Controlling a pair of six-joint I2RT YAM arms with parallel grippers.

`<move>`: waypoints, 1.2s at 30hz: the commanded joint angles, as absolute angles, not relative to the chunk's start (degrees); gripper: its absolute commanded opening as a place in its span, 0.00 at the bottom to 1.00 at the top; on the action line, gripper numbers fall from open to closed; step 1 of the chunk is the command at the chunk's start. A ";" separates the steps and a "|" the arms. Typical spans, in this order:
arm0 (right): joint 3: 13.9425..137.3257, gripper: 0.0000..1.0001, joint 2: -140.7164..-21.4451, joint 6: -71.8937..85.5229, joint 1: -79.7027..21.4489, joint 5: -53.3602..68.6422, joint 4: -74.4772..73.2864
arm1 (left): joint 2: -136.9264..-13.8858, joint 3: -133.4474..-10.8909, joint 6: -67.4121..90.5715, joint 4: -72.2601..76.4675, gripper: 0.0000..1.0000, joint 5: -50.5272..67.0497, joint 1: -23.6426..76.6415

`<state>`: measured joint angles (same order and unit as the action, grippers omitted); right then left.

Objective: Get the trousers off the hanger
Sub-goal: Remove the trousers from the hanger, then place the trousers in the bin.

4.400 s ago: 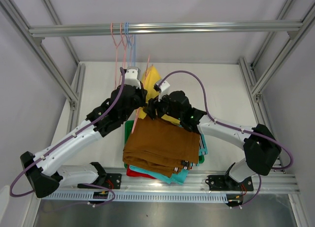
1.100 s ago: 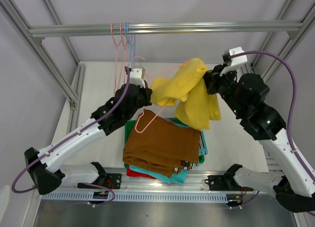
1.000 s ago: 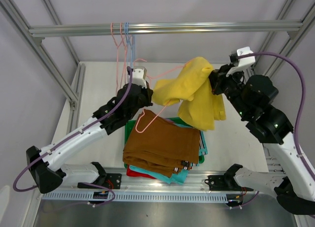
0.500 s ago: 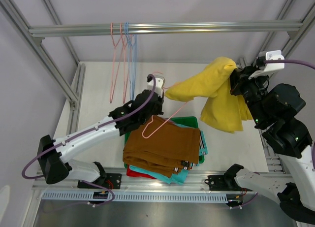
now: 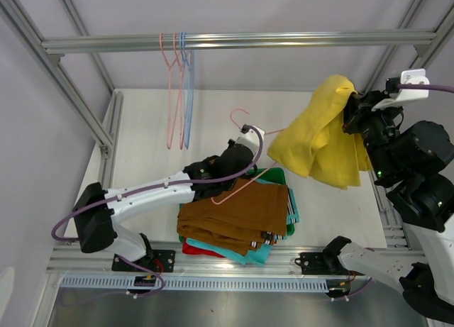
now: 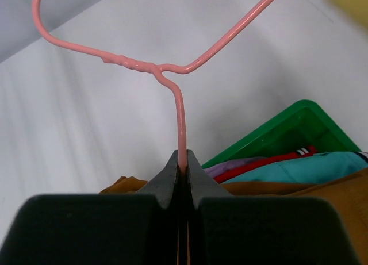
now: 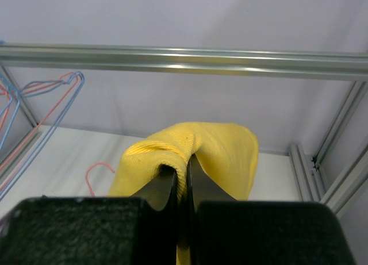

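My right gripper (image 5: 349,107) is shut on a fold of the yellow trousers (image 5: 319,139), which hang high at the right; the pinched fold (image 7: 213,150) shows between the closed jaws of that gripper (image 7: 181,164). The left gripper (image 5: 247,144) is shut on the wire of a pink hanger (image 5: 241,185) just below its twisted neck (image 6: 138,64); this gripper (image 6: 182,161) shows in close-up too. The hanger's far end reaches the cloth's edge. Brown trousers (image 5: 234,213) top a stack with teal (image 5: 248,255), red (image 5: 195,250) and lilac (image 6: 241,164) pairs.
The stack lies in a green tray (image 5: 280,174) near the table's front edge. Pink and blue empty hangers (image 5: 177,86) dangle from the metal rail (image 5: 284,40) at the back left. Frame posts stand along both sides.
The right gripper has carried the yellow trousers further right and up. The left gripper has moved right and down with the hanger, and the cloth has slid toward the hanger's end.
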<state>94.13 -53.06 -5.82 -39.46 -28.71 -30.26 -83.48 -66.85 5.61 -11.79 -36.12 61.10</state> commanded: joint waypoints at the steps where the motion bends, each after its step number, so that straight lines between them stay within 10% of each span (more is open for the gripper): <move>1: 99.14 0.00 -51.94 -6.59 -39.11 -29.45 -20.66 | -85.16 -67.94 -1.48 -7.04 0.01 -41.57 63.98; 36: 57.93 0.00 -38.48 9.66 -39.72 -0.71 -12.31 | -73.30 -73.56 5.45 -17.14 0.01 -40.43 48.34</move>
